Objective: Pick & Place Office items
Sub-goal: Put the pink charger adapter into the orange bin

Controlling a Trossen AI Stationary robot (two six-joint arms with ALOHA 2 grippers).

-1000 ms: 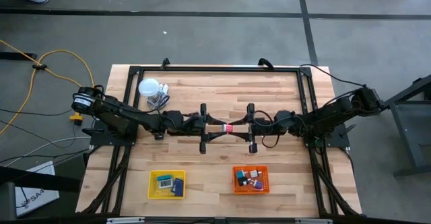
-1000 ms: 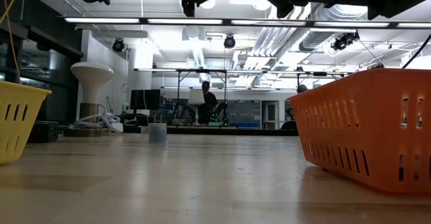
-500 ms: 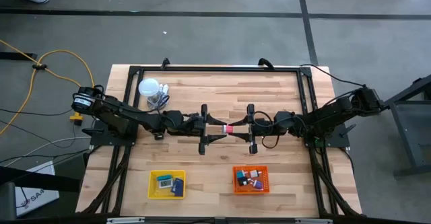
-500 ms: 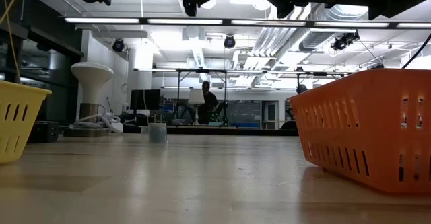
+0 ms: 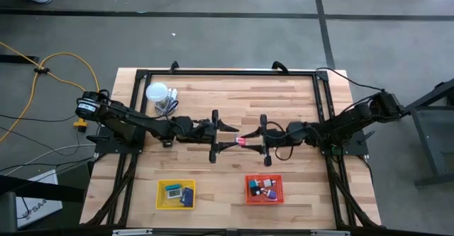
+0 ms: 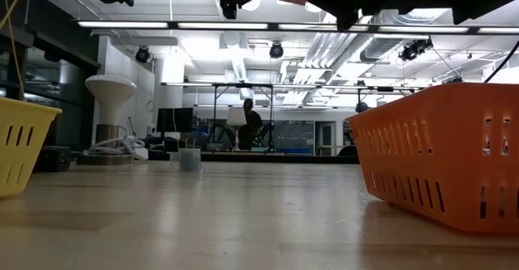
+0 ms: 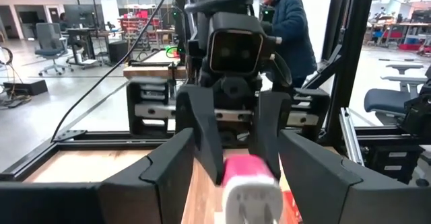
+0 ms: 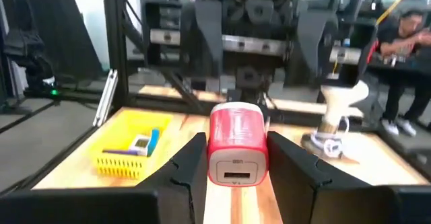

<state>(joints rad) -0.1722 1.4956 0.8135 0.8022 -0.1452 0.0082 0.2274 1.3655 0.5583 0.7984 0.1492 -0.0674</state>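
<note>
Hovering mid-table: pink-and-white block (image 8: 235,150)

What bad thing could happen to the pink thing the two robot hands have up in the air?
1. The right gripper alone pinches the small pink and white block, high above the wooden table. It might slip and fall.
2. The left gripper is open with its fingers close on both sides of the block, so moving apart could knock it loose.
3. The orange mesh tray already holds items, so a dropped block might bounce out.
</note>
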